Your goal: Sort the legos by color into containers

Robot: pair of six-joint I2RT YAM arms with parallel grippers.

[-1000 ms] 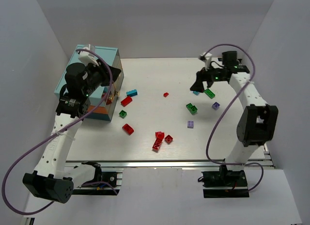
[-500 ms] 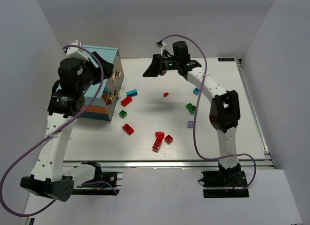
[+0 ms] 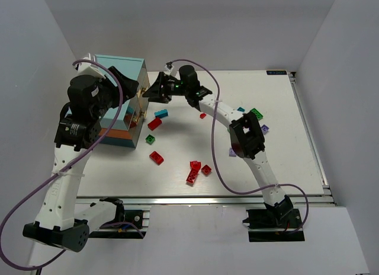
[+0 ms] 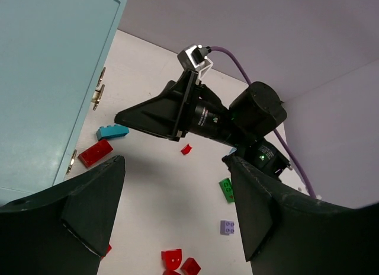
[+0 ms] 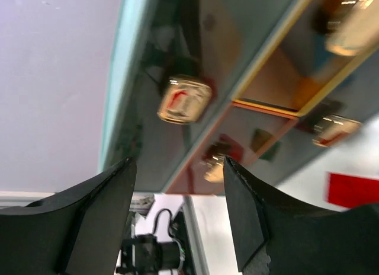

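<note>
Our left end effector, over the cabinet, and right end effector, at its drawers, both gape empty. Legos lie loose on the counter. Crowded so close, they could collide, or we miss a knob.

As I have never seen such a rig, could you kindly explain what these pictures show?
Two robot arms are bolted at the near edge of a table. The wide picture comes from a fixed camera above; the others from a camera on each wrist, so the dark wedges are that arm's own fingers. Coloured legos lie scattered beside a teal-topped cabinet of drawers. The right end effector reaches to the drawer fronts; the left end effector hangs by the cabinet. Both are open, holding nothing.
</note>
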